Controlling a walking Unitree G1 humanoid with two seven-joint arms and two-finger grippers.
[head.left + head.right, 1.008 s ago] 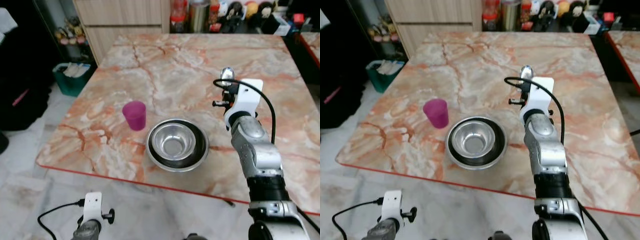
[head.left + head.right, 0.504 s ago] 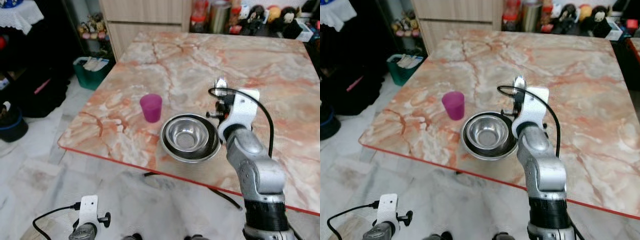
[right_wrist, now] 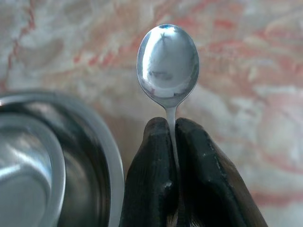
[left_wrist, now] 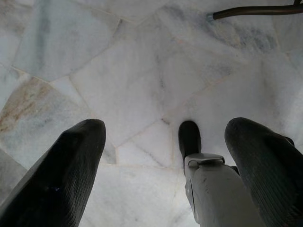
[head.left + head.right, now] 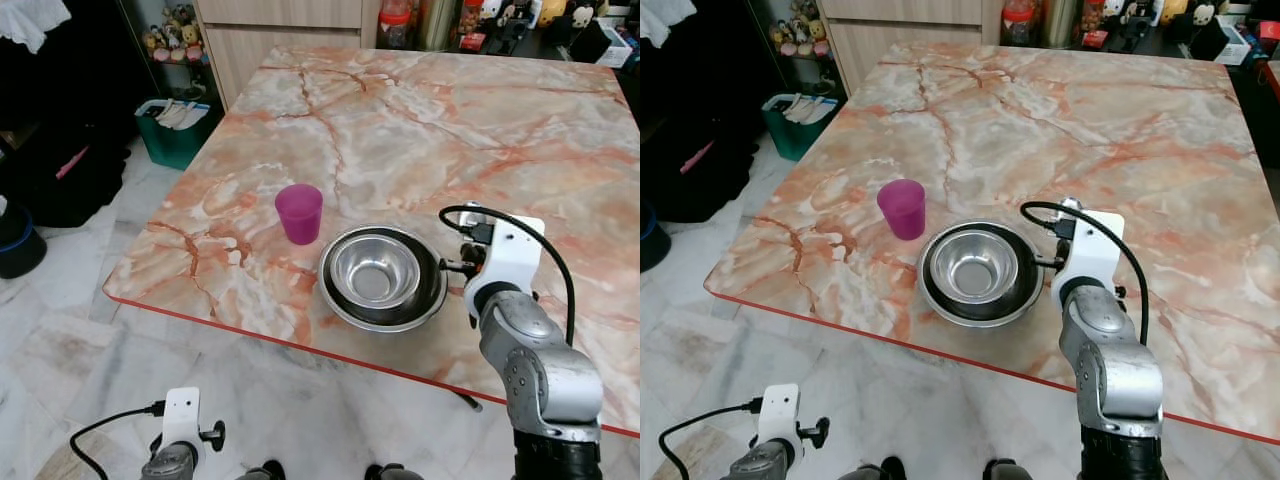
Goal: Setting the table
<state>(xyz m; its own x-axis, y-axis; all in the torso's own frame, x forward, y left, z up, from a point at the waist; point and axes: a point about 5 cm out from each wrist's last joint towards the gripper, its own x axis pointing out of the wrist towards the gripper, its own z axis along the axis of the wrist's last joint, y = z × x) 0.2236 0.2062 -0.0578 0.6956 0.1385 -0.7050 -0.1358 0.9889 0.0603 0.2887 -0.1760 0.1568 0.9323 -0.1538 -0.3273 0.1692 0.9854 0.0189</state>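
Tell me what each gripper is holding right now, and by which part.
The right gripper pinches a metal spoon by its thin handle just below the bowl of the spoon, beside the steel bowl. The left gripper hangs open over the floor, holding nothing.

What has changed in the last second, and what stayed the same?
The right gripper, shut on the spoon, has come down closer to the table, beside the steel bowls on their right. The camera also shifted. The pink cup and the bowls kept their places, and the left gripper still hangs open over the floor.
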